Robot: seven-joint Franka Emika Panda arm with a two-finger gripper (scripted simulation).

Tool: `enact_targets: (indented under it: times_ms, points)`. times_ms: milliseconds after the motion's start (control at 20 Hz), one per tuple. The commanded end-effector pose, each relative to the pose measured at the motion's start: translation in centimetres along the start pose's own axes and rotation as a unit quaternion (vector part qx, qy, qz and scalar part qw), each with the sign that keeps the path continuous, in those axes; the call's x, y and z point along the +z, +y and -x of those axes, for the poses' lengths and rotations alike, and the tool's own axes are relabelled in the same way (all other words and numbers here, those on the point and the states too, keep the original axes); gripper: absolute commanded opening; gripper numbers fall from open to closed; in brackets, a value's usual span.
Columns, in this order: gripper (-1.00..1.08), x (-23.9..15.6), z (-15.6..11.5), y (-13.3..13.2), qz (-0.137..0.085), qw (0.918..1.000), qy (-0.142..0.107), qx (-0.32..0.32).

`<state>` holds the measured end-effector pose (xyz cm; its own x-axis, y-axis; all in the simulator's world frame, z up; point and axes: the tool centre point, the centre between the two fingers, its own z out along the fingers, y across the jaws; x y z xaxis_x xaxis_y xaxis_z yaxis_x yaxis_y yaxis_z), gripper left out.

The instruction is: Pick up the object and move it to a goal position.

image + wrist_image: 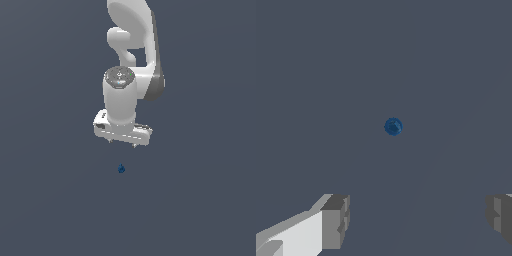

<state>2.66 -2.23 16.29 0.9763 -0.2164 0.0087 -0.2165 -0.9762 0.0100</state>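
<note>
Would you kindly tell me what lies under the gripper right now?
Under the open gripper there is only the grey floor and the small dark-blue object, apart from the fingers. The floor under the object is bare.

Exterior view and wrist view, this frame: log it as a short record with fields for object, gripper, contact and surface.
object: small dark-blue piece, lying alone on the surface
gripper: white gripper, jaws spread wide
contact: none; the gripper holds nothing, and the piece shows clear of both fingers in the wrist view
position: in the exterior view the piece appears just below the gripper
surface: plain dark grey-blue floor
</note>
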Motion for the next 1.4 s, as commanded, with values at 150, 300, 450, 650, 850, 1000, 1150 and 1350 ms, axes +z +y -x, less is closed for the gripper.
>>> enact_targets:
  times_ms: [150,300,450,650,850,1000,1150,1350]
  points:
    - [1.00,1.7,-1.4,-0.1,-0.002,0.9972,-0.002,0.075]
    - [1.00,2.7,-2.1,-0.1,-0.003,0.9929,-0.003,0.119]
    - [1.00,3.7,-2.9,-0.2,-0.004,0.9867,-0.004,0.163]
    - [1.00,5.0,-3.7,-0.2,-0.004,0.9770,-0.005,0.213]
    - [1.00,5.9,-4.3,-0.3,-0.004,0.9679,-0.005,0.251]
    - [1.00,6.5,-4.6,-0.3,-0.004,0.9624,-0.005,0.272]
    - [1.00,6.9,-4.8,-0.3,-0.004,0.9583,-0.006,0.286]
    - [1.00,7.1,-4.9,-0.3,-0.003,0.9558,-0.006,0.294]
